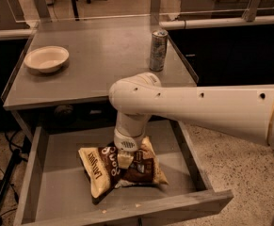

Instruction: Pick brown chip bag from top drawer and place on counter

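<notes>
The brown chip bag [103, 168] lies in the open top drawer [56, 149], dark brown in the middle with cream ends, crumpled around its centre. My gripper [125, 158] reaches straight down from the white arm into the drawer and is shut on the bag's middle. The bag's left end looks raised a little off the drawer floor. The counter [99, 60] is the grey tabletop directly above and behind the drawer.
A cream bowl [46, 59] sits on the counter at the left and a silver can [158, 50] stands at its right side. The drawer's front panel [141, 213] is nearest the camera. Dark cabinets with a white rail [221, 22] stand to the right.
</notes>
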Tool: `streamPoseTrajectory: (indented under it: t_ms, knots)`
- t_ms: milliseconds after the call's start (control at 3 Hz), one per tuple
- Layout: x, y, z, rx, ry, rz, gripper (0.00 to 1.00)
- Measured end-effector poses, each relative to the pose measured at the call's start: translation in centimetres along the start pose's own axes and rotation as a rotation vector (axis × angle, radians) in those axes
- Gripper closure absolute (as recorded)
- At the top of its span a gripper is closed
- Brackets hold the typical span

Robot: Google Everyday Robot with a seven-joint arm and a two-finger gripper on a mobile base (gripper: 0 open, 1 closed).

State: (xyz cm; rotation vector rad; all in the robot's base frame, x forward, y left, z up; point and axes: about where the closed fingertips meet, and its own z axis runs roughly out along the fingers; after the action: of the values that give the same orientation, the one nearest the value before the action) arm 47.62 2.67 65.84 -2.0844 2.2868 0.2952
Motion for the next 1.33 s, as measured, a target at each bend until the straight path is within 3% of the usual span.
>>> streamPoseTrajectory:
  t_ms: [333, 667, 1333]
  knots:
    - [0.3, -0.1, -0.8, 0.013, -0.01, 0.062, 1.0]
    - [0.3, 0.0, -0.8, 0.012, -0.01, 0.063, 1.0]
    - [2.2, -2.0, -3.4, 0.033, 0.022, 0.301, 1.0]
